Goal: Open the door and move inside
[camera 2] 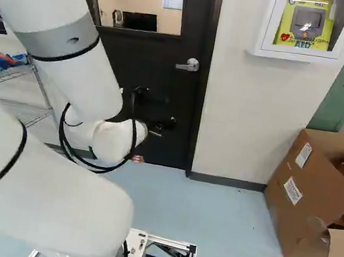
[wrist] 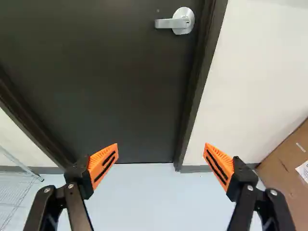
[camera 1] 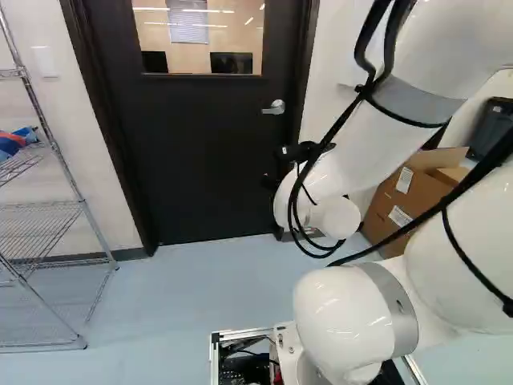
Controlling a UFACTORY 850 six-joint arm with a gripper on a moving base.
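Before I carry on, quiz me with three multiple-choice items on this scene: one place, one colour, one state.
1. Where on the door is the lever handle?
A: near the bottom edge
B: halfway across
C: near the edge on the cardboard box's side

2. What colour is the device in the wall cabinet?
A: yellow
B: red
C: blue

3. How is the gripper?
A: shut on the handle
B: open, gripping nothing
C: shut, gripping nothing

Key:
1 C: the right base view shows it by that edge.
2 A: its body shows yellow through the cabinet's front.
3 B: the wrist view shows a wide gap, with nothing held.
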